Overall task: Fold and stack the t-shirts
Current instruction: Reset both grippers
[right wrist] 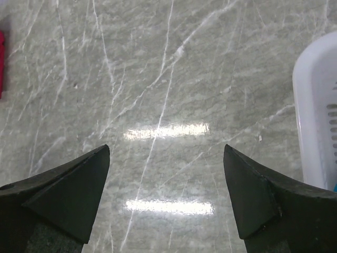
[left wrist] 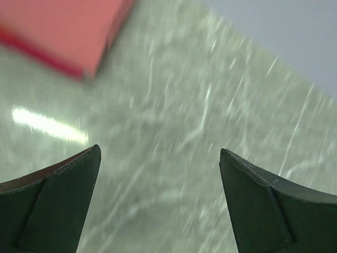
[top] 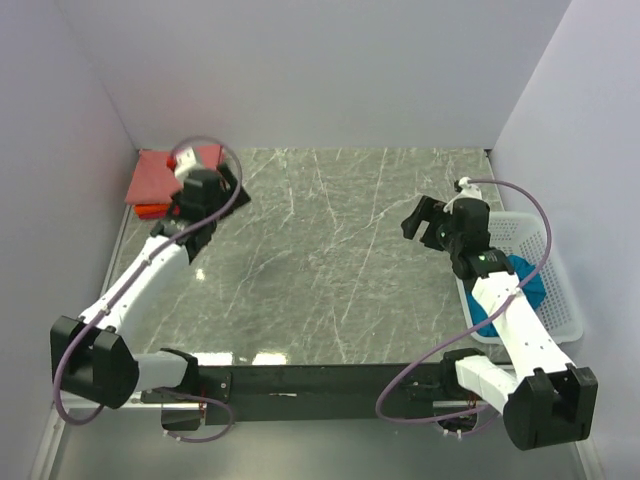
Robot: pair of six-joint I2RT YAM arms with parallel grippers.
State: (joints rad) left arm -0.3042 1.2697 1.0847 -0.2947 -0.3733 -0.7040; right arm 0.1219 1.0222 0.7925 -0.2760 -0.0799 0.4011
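A folded stack of t-shirts lies in the far left corner. A brick-red shirt [top: 160, 175] is on top and an orange layer [top: 148, 210] shows under it. The stack's corner shows blurred in the left wrist view [left wrist: 63, 26]. A teal-blue shirt [top: 526, 282] lies crumpled in the white basket [top: 545, 240]. My left gripper [top: 222, 190] is open and empty over bare table just right of the stack [left wrist: 159, 158]. My right gripper [top: 420, 222] is open and empty above the table, left of the basket [right wrist: 166, 153].
The grey marble table [top: 330, 250] is walled at the back and both sides. The basket rim [right wrist: 310, 105] shows at the right of the right wrist view, and a red sliver of the stack [right wrist: 1, 63] shows at its left edge.
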